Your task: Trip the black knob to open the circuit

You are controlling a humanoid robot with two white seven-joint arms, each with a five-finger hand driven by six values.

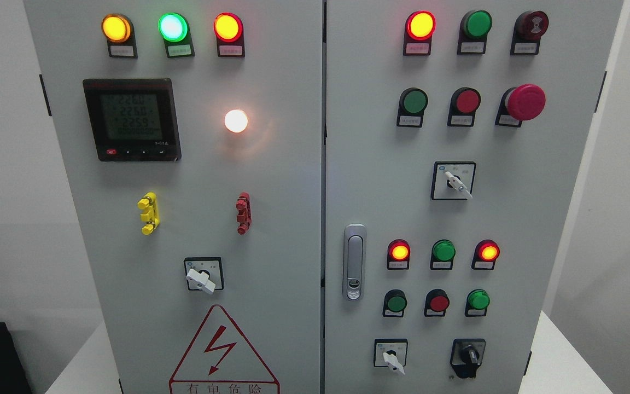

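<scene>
One target: black knob (468, 357), bottom-right of door latch (354, 261).
Robot hand: none in view; state can't be told.
Approach: knob to be pinched squarely, then twisted.

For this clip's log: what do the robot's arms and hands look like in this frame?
Neither arm nor hand shows in the head view, so their colour, shape, cabling and markings cannot be described. The frame holds only the grey cabinet with its lamps and switches, including the black knob at the lower right, with nothing touching it.
</scene>
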